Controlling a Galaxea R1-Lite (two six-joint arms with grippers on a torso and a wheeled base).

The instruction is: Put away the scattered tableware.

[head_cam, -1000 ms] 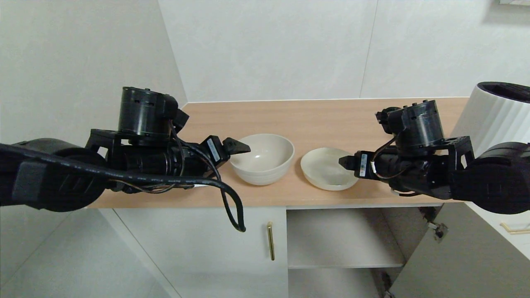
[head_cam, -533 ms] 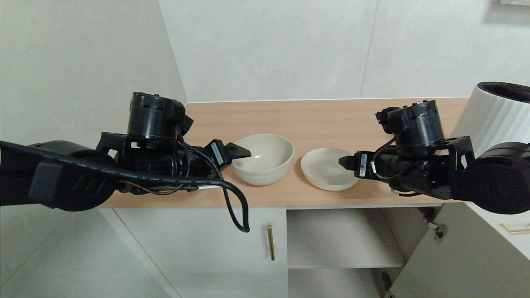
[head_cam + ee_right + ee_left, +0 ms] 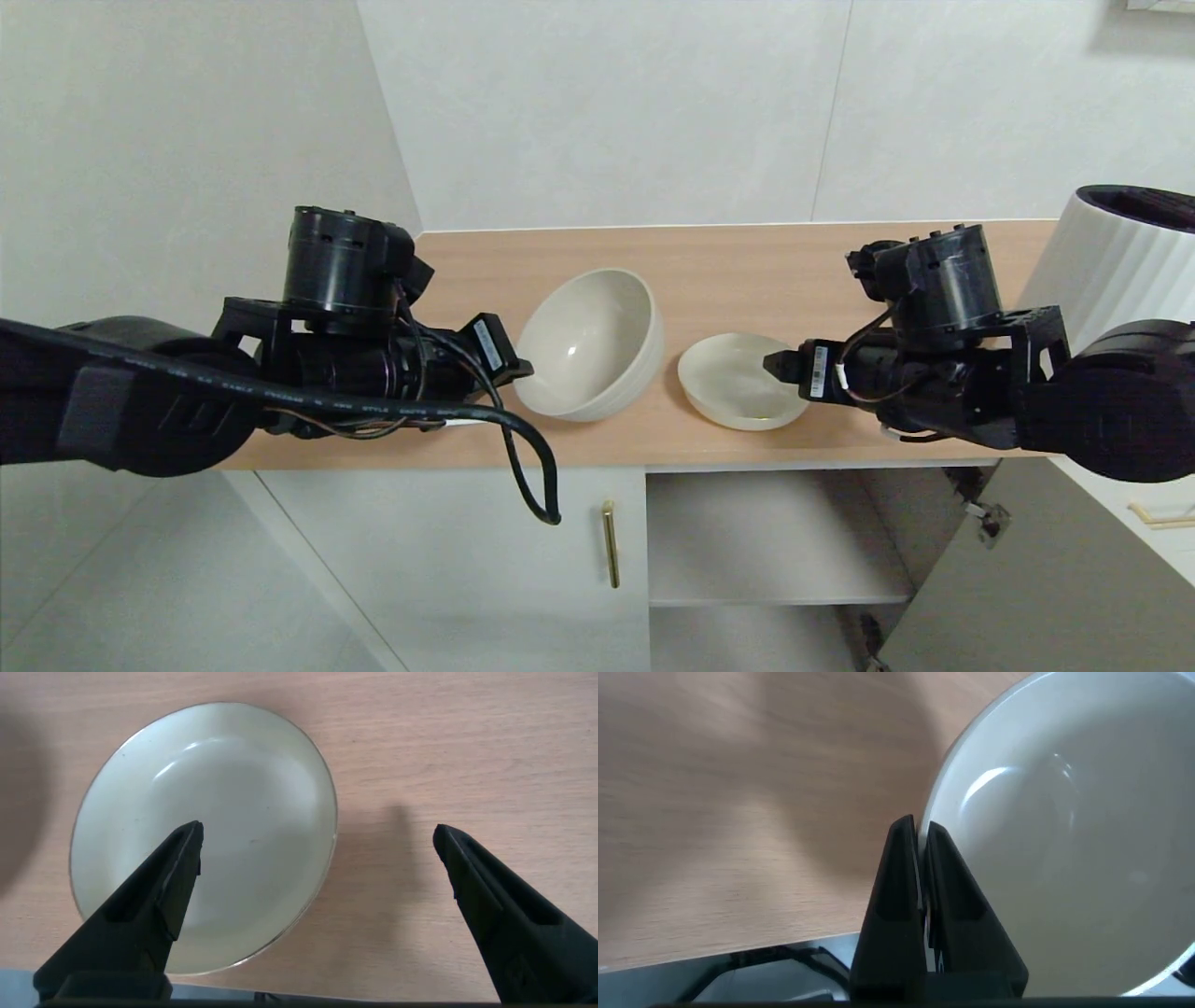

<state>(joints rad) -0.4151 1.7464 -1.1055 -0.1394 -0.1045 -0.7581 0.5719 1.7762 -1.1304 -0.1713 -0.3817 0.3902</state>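
Currently I am picking tableware off the light wooden countertop [image 3: 747, 271], apparently for the open white cupboard shelf [image 3: 775, 551] below. The deep cream ceramic bowl [image 3: 593, 341] is sitting tilted near the front edge, my left claw [image 3: 920, 835] pinching its rim, narrowed to the rim's thickness; a steady lift should come next. The shallow cream dish [image 3: 733, 378] beside it is lying under my right claw [image 3: 318, 838], spread wide.

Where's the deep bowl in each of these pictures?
Head view: bowl at centre, tipped, left gripper pinching its rim.
Left wrist view: bowl, rim clamped in that gripper.
Right wrist view: that is the dish, not the bowl.
Shared landmark: the wooden counter.
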